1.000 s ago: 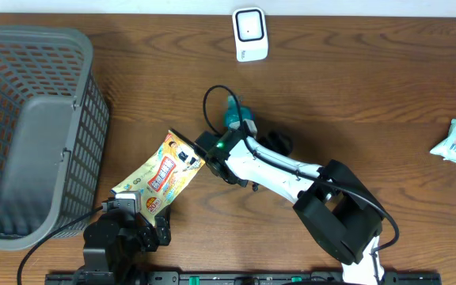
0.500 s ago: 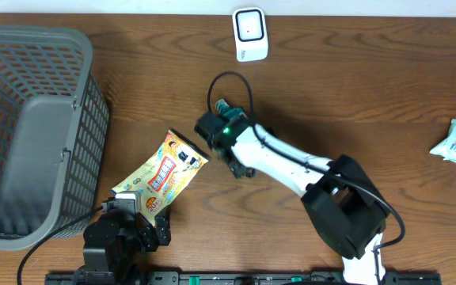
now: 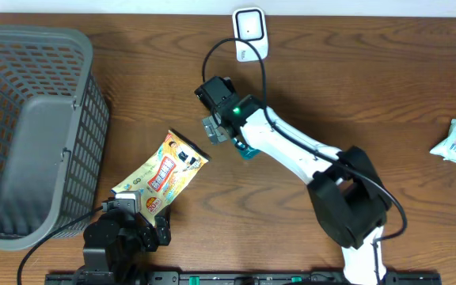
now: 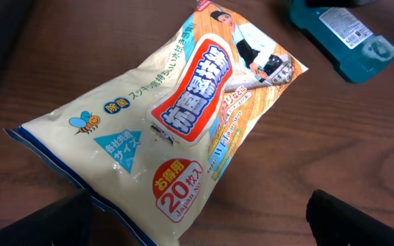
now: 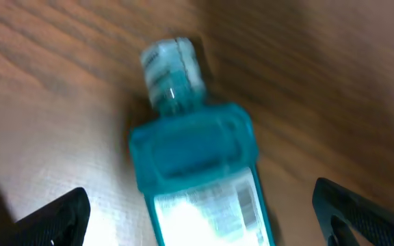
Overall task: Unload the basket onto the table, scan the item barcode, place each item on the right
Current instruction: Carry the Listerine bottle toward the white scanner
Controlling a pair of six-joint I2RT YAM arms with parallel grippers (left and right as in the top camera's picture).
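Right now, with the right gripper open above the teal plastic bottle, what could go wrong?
The teal plastic bottle lies flat under the open right gripper; closing off-centre may push it away. The arm's black cable loops near the white rectangular scanner and might snag or block it.
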